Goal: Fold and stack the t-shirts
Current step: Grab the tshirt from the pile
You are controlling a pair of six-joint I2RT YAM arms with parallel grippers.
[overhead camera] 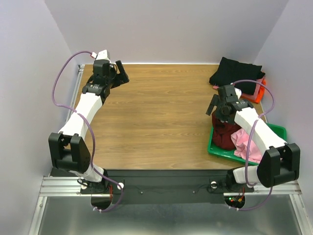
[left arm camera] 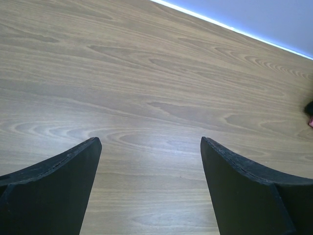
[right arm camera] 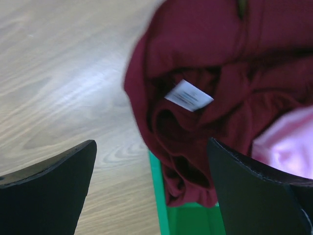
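Right gripper: jaws spread wide and empty, poised over the maroon t-shirt, which lies bunched in the green tray and spills over its rim.
Left gripper: spread, empty, above the bare table, well apart from the cloth.
Risk: a pinch into the crumpled heap may snag the pink t-shirt beside it, or drag the tray.
Count: two grippers; one tray; two loose shirts; in the far stack one black t-shirt over one pink and one orange t-shirt, any others hidden.

Overhead and close right-wrist views share the maroon t-shirt.
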